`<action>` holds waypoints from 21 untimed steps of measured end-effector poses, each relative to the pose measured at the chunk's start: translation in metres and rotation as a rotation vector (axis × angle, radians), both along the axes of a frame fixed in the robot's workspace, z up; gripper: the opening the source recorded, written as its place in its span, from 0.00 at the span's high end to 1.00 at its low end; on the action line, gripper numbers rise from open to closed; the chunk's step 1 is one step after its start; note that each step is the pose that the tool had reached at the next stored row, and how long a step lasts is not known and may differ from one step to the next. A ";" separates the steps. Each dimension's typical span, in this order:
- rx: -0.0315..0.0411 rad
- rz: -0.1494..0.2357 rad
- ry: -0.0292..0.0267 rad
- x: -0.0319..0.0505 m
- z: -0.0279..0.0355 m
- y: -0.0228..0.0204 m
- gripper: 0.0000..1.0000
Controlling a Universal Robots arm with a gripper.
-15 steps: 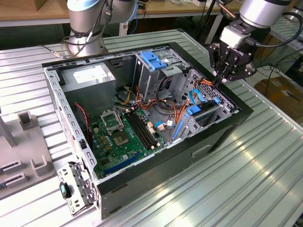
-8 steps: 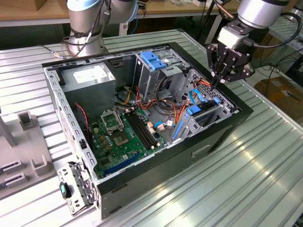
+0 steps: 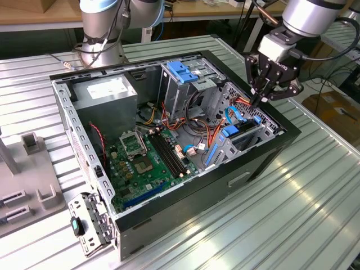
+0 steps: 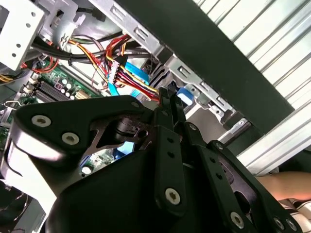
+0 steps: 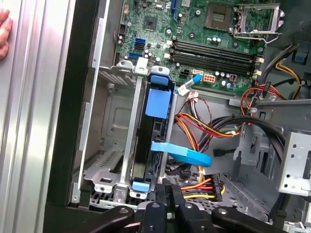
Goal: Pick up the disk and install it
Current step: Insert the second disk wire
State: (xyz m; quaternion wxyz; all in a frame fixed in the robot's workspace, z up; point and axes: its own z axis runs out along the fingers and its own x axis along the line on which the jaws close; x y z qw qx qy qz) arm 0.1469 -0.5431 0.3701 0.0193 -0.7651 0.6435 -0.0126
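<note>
The disk (image 3: 241, 135) stands on edge in the drive bay at the corner of the open computer case (image 3: 270, 152), on the exterior view's right. Its blue rail (image 5: 158, 102) runs along the top edge between the bay's metal walls. My gripper (image 3: 256, 101) hangs just above the bay's far end, pointing down, with its fingers pressed together and nothing between them. In both wrist views the black fingertips (image 5: 169, 189) sit close over the disk's end, beside a bundle of red, yellow and orange cables (image 4: 131, 77).
A grey power-supply box (image 3: 107, 93), a blue bracket on a metal cage (image 3: 183, 71) and the green motherboard (image 3: 143, 163) fill the case. A blue flat cable (image 5: 187, 155) crosses the bay. A person's hand (image 5: 4, 34) rests on the ribbed table beside the case.
</note>
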 end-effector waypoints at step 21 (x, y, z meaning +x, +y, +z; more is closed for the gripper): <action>0.0121 -0.139 -0.0005 -0.0095 -0.0060 -0.0086 0.84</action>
